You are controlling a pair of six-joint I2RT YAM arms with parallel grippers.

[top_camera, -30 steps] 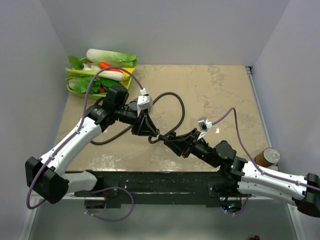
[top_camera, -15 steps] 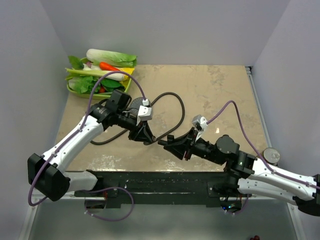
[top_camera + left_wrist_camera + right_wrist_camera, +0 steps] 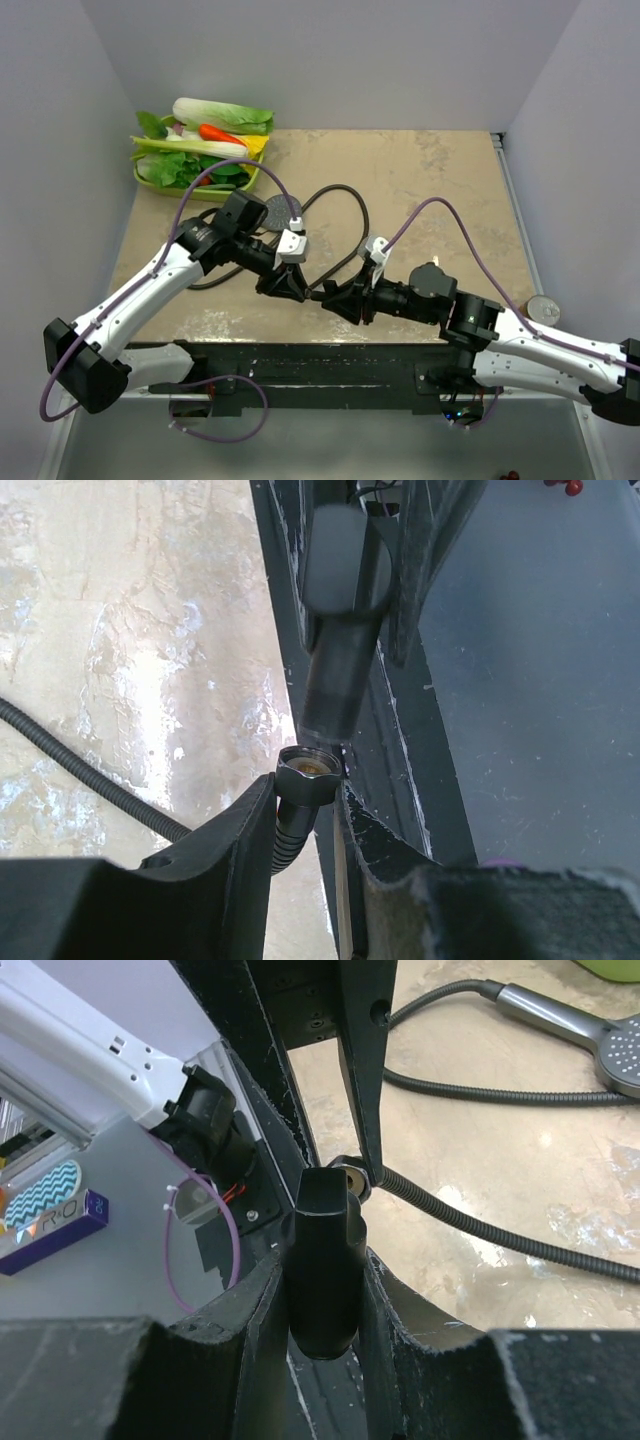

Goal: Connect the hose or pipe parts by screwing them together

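Hose (image 3: 345, 187) blocks centre, vegetables (image 3: 200, 140) far-left; right side free.

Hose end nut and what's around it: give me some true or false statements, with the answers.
The left gripper is shut on the hose end nut. True.
The right gripper is empty. False: it grips a dark cylindrical fitting.
The shower head lies on the table. True.
The fitting is already screwed into the nut. False: the nut's mouth shows open, with the fitting's tip just short of it.
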